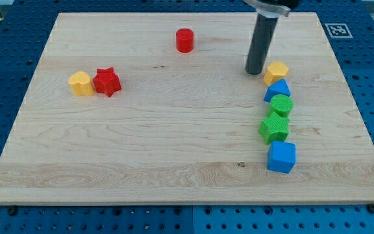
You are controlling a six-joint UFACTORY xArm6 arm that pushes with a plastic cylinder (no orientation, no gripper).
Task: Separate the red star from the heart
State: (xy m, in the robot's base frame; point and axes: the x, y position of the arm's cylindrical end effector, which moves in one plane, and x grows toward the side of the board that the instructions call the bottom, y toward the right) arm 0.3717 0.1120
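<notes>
Red star (107, 82) sits on the view's left part of the wooden board (174, 143), touching the yellow heart (81, 84) on the heart's right side. The two are pressed together, not yet parted.

My tip (255, 71) is down on the board far over on the view's right, well apart from that pair. It stands just left of the yellow hexagon (276, 72), very close to it; I cannot tell if it touches. The rod carries no hand or jaws, so there is nothing open or closed to report: it is a bare dark cylinder, upright, its upper end cut off by the view's top.

Below the yellow hexagon runs a crowded column down the right side: a blue triangular block (278, 90) touching the hexagon, then a green round block (282, 104), a green star (274, 128), and a blue cube (281, 156) at the bottom. Each seems to touch its neighbour.

A red cylinder (185, 40) stands alone near the view's top, between the pair and my tip, well apart from both.

Blue pegboard table (5, 78) surrounds the board. A fiducial marker (337, 30) lies at the board's upper right corner.
</notes>
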